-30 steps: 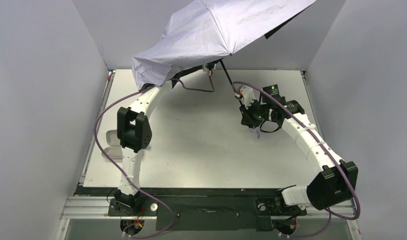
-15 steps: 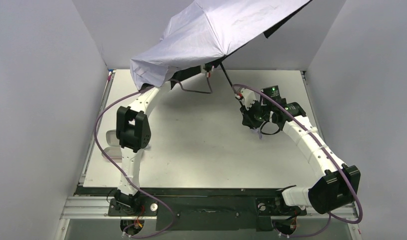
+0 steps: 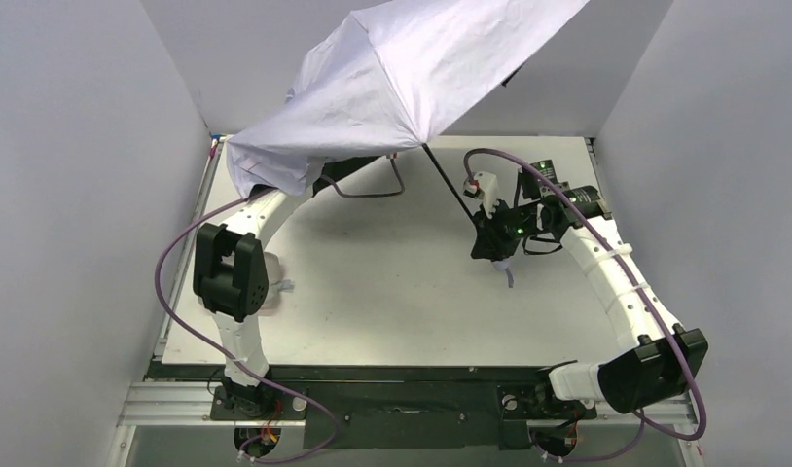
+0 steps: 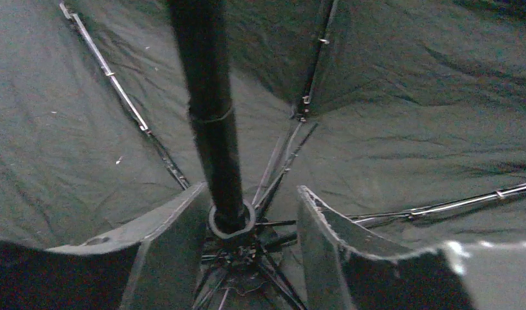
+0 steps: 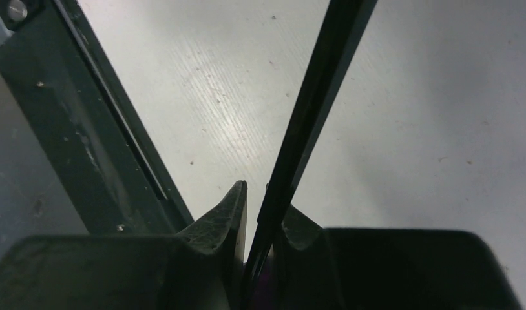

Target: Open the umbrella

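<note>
Top external: umbrella [image 3: 412, 78] canopy spread wide

Noted left arm [image 3: 234, 277] stretched up and forward from its base, elbow block at mid-left, wrist hidden in the top view. Found left gripper [image 4: 247, 210] with fingers [image 4: 328, 248] spread wide, a clear gap between them. Noted right arm [image 3: 616, 282] bowed inward from the near right corner. Found right gripper [image 5: 265, 201] clamped on the umbrella [image 5: 312, 97] shaft.

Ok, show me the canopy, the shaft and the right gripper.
canopy [image 3: 421, 68]: top view, on the pale outer fabric.
shaft [image 3: 450, 184]: top view, halfway along the bare black rod.
right gripper [image 5: 267, 203]: right wrist view, between its fingertips, clamped on the shaft.
</note>
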{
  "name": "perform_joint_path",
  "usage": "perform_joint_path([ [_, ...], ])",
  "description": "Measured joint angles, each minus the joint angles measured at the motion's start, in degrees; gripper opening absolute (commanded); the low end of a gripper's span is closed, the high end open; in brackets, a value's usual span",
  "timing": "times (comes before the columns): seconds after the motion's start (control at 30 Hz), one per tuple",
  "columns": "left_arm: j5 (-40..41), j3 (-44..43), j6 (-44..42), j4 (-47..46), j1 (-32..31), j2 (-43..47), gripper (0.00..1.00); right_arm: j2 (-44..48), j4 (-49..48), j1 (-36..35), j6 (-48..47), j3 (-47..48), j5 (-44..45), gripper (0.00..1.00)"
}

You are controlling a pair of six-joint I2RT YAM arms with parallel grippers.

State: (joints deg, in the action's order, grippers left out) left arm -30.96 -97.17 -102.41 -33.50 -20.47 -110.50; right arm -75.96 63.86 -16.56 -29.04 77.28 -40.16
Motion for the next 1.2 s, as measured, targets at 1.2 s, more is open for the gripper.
perform_joint_path([
  [1.2, 7.45, 32.81, 23.34, 12.63, -14.43, 31.67, 0.99, 20.24, -28.22, 1.01, 40.33, -17.11, -1.99, 0.00],
])
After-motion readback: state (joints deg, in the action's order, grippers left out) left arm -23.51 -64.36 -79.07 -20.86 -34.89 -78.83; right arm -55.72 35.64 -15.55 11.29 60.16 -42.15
